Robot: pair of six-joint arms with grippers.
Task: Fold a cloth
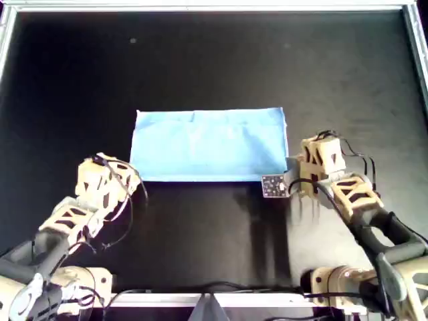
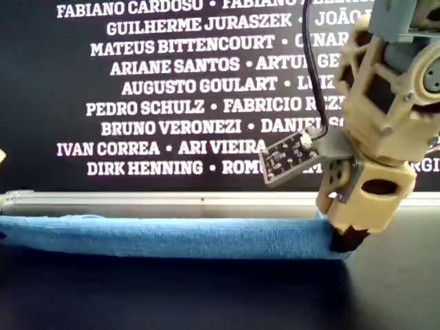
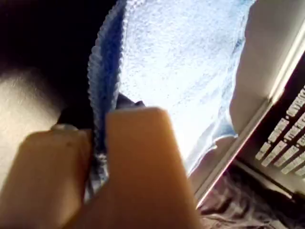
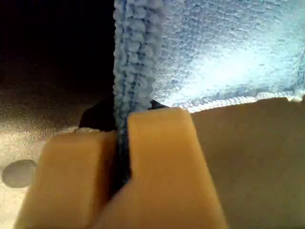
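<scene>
Black backdrop board [image 2: 172, 89], white capitals: "AUGUSTO GOULART", "PEDRO SCHULZ", "BRUNO VERONEZI", "DIRK HENNING". Light-blue thin soft cloth [image 1: 209, 144], folded into a flat rectangle, faintly creased, mid black worktop [image 1: 200, 67]. Left gripper [image 3: 97, 157] and right gripper [image 4: 121, 152]: jaws clamped on its near-edge corners.

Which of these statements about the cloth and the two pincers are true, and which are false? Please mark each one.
1. The cloth lies as a folded rectangle on the dark table. True.
2. The left pincer is open and away from the cloth. False: it is shut on the cloth's edge.
3. The right pincer grips a doubled edge of the cloth. True.
4. The cloth is red. False: it is light blue.
5. In the overhead view, both arms hold the cloth's upper edge. False: they hold its lower corners.
</scene>
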